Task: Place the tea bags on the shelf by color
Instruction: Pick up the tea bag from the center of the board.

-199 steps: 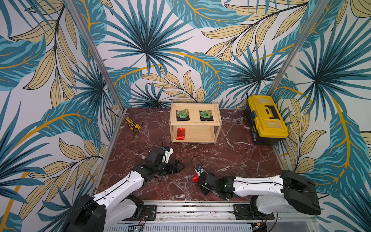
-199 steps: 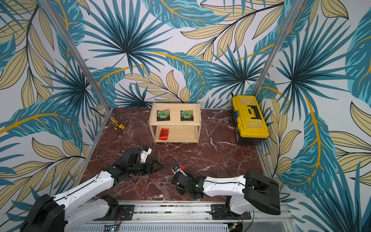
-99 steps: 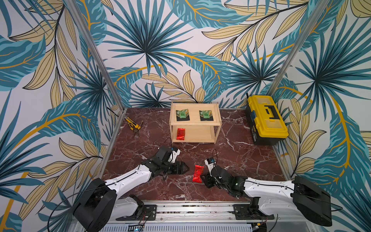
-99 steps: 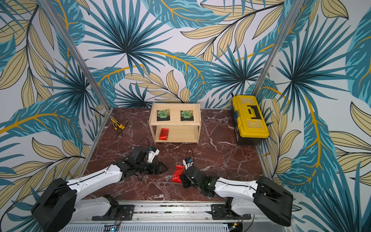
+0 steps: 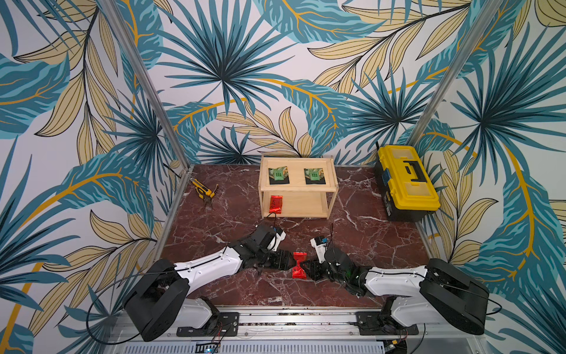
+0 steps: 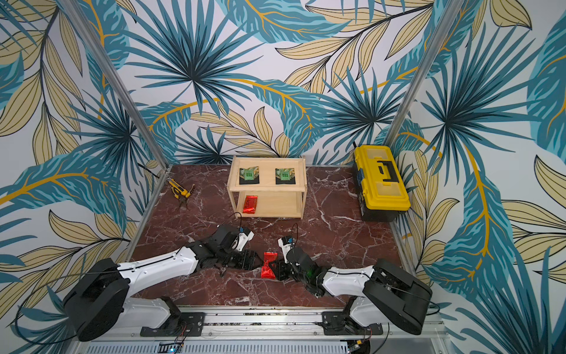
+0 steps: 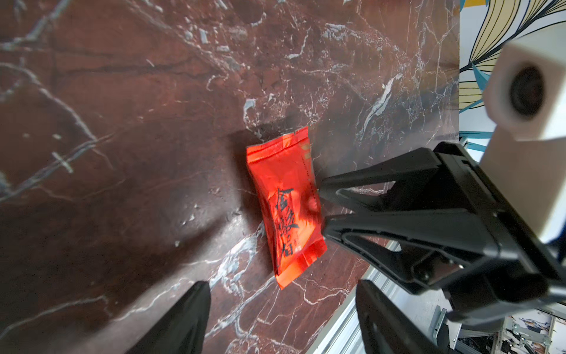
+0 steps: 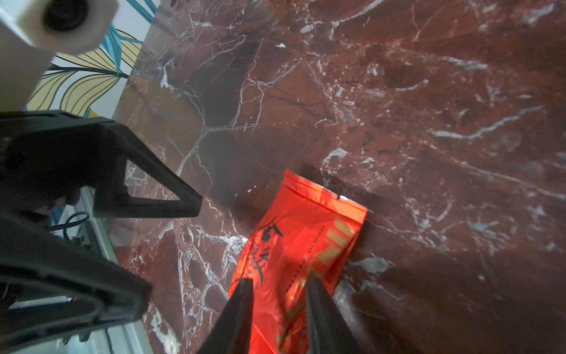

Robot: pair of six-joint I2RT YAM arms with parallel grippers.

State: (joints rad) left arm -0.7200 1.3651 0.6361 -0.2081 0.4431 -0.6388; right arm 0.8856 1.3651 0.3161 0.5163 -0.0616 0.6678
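Right gripper [image 8: 277,294] pinches red tea bag [image 5: 299,265] at table's [image 5: 214,226] 6 o'clock edge; left gripper [image 7: 280,303] gapes beside it.

A dark red marble-patterned table [image 5: 352,239] with white veins fills the floor of the work area in both top views. At its far right corner sits a yellow toolbox [image 5: 405,180] with a black base and a black handle set into the closed lid; it stands against the right wall. Near the far left corner lies a small yellow-and-black hand tool [image 5: 205,193], flat on the table and well apart from the toolbox. The walls [image 5: 239,76] on three sides carry a print of large teal and tan palm leaves on white. A metal rail [image 5: 291,318] runs along the near edge of the table.
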